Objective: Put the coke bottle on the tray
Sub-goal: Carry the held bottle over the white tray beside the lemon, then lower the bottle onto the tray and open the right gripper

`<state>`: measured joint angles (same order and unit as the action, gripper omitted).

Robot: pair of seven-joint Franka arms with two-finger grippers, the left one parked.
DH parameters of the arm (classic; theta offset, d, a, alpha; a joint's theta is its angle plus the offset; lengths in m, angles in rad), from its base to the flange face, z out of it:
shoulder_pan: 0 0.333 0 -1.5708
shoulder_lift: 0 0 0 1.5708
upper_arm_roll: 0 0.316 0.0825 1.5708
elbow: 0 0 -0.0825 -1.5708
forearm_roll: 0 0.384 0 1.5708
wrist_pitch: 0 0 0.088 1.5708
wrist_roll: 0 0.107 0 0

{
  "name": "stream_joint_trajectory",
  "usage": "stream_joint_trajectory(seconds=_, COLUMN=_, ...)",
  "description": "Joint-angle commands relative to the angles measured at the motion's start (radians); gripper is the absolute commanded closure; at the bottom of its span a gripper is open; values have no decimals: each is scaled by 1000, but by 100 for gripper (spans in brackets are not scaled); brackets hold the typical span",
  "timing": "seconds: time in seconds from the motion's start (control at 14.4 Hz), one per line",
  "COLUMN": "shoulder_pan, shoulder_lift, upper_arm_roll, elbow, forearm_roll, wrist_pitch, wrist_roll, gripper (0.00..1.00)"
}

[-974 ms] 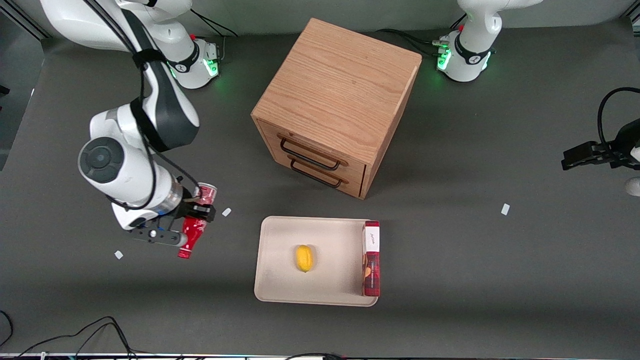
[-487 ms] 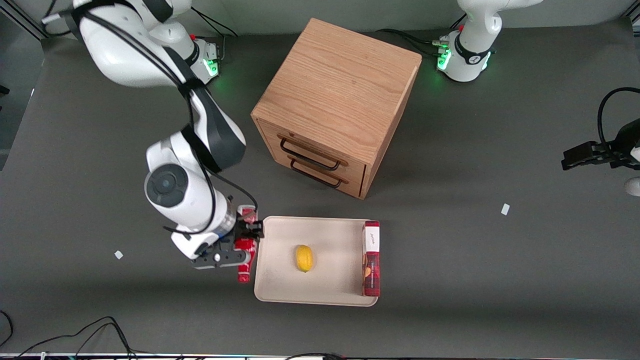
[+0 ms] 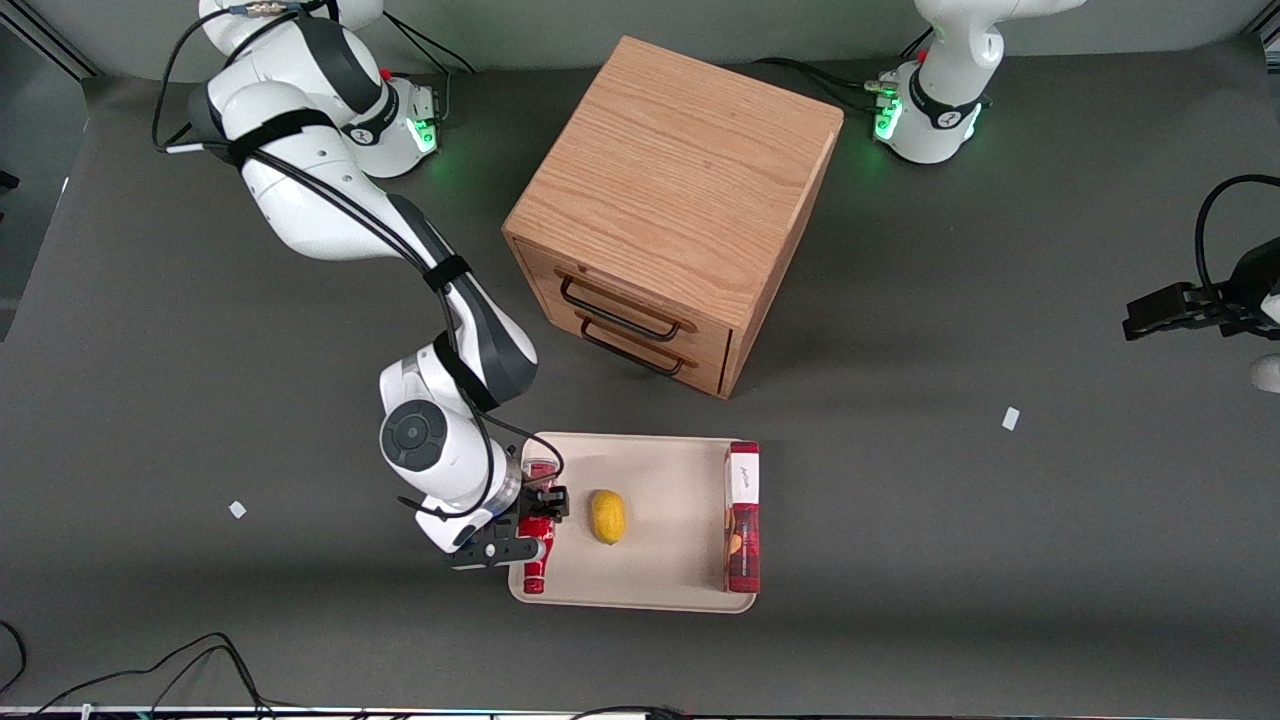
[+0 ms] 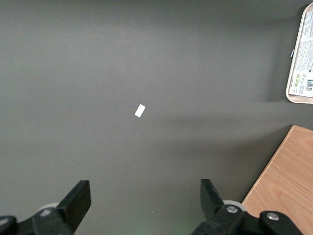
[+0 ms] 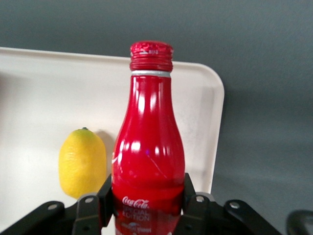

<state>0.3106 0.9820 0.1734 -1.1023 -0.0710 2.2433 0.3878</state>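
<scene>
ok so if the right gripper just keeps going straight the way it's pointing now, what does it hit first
The gripper, shut on the coke bottle, points down over the tray. The bottle's side would probably meet the tray floor first, near the rim and beside the lemon. Its height above the tray is unclear.

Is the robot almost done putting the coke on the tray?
Nearly. The gripper already has the coke bottle clamped in its fingers and holds it over the tray, at the working arm's end, beside the lemon. Left to do: set it down and let go.
</scene>
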Motion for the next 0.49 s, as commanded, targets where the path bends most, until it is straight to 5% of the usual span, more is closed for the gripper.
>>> stream_joint_trajectory(seconds=0.0, shoulder_pan=5, shoulder_lift=38, upper_arm_roll=6, elbow=50, forearm_roll=-24, wrist_pitch=13, wrist_roll=39, gripper=91)
stream_joint_trajectory(seconds=0.42, shoulder_pan=5, shoulder_lift=92, upper_arm_roll=-5, elbow=33, forearm_roll=-29, wrist_pitch=108, wrist_roll=39, gripper=72)
